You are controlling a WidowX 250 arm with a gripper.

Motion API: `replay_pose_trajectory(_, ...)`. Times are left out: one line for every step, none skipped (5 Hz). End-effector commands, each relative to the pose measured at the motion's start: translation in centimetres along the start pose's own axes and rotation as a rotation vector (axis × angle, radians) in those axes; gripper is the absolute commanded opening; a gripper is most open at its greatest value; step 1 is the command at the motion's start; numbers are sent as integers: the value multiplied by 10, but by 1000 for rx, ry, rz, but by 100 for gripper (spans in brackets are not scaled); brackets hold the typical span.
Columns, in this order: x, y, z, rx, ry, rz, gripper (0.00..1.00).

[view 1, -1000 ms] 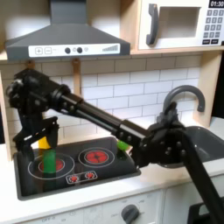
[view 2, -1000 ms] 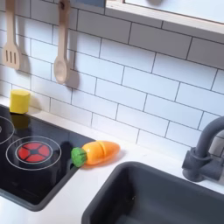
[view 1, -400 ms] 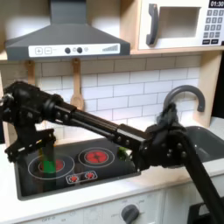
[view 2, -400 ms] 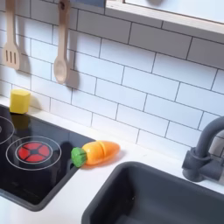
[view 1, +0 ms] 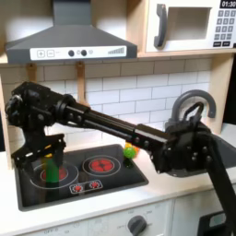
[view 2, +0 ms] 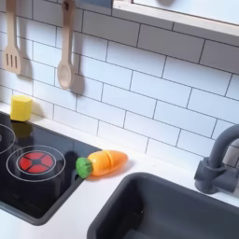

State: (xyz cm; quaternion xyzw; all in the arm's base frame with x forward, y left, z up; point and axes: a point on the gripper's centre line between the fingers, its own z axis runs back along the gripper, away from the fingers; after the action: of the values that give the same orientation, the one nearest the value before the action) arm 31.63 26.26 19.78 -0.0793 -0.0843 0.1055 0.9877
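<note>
One arm, my gripper [view 1: 43, 149] hangs over left burner [view 1: 48, 173], right above green cylinder [view 1: 53, 170] standing upright there. Fingers look parted, nothing held, though view blurry, can't confirm. Best approach: stay centred, descend straight, clamp low on cylinder. Carrot [view 2: 102, 163] lies well apart, between stove [view 2: 47, 191] and sink [view 2: 168, 210].

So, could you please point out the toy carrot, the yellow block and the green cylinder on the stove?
toy carrot [view 2: 106, 162], second exterior view, orange body.
yellow block [view 2: 21, 107], second exterior view, front face.
green cylinder [view 1: 52, 169], first exterior view, side wall.

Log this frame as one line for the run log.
gripper: above green cylinder, jaw state unclear | cylinder: upright on left burner | carrot: counter, between stove and sink
</note>
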Motion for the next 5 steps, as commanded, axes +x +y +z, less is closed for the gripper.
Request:
replay_pose_trajectory(-1,-7,0,3,-15,-15,100)
replay_pose_trajectory(0,-7,-3,11,-10,-2,100)
replay_pose_trajectory(9,-20,-2,-6,-9,-1,100)
replay_pose_trajectory(13,-27,3,4,-16,-7,100)
replay_pose_trajectory(19,-26,10,25,-39,15,100)
